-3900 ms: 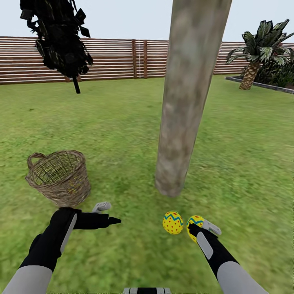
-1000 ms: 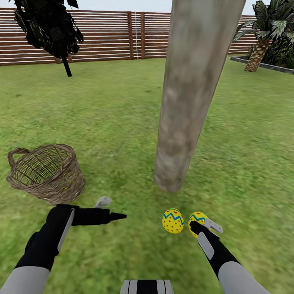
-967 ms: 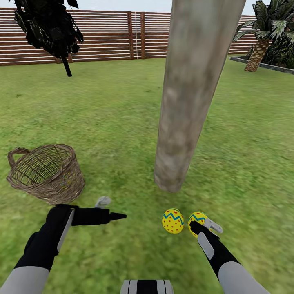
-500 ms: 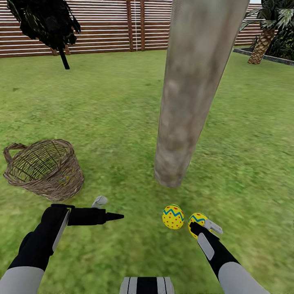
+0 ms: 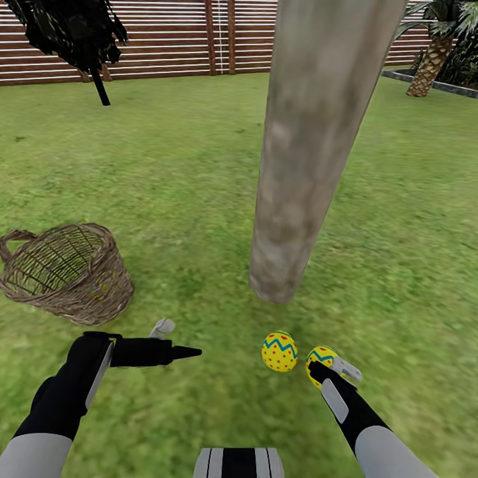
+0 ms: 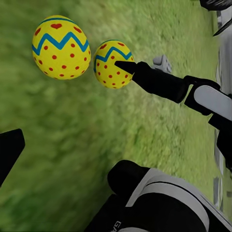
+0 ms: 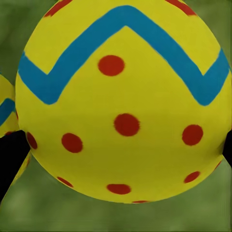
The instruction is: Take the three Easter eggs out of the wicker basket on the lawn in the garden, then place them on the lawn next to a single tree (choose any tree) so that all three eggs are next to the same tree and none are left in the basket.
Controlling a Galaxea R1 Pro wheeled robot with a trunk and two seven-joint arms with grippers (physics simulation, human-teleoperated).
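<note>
Against the earlier view tilted downward, the yellow zigzag-banded egg (image 5: 320, 359) is kept clasped in the right gripper (image 5: 330, 368) at the grey-brown trunk's (image 5: 299, 172) five o'clock, beside a second egg (image 5: 279, 351); left gripper (image 5: 174, 340) open and empty, brown wicker basket (image 5: 66, 272) at nine o'clock.

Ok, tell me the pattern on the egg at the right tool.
Yellow egg with red dots and a blue zigzag band; the right wrist view shows it best.

Yellow, red-dotted, blue-zigzagged eggs (image 5: 279, 352)
</note>
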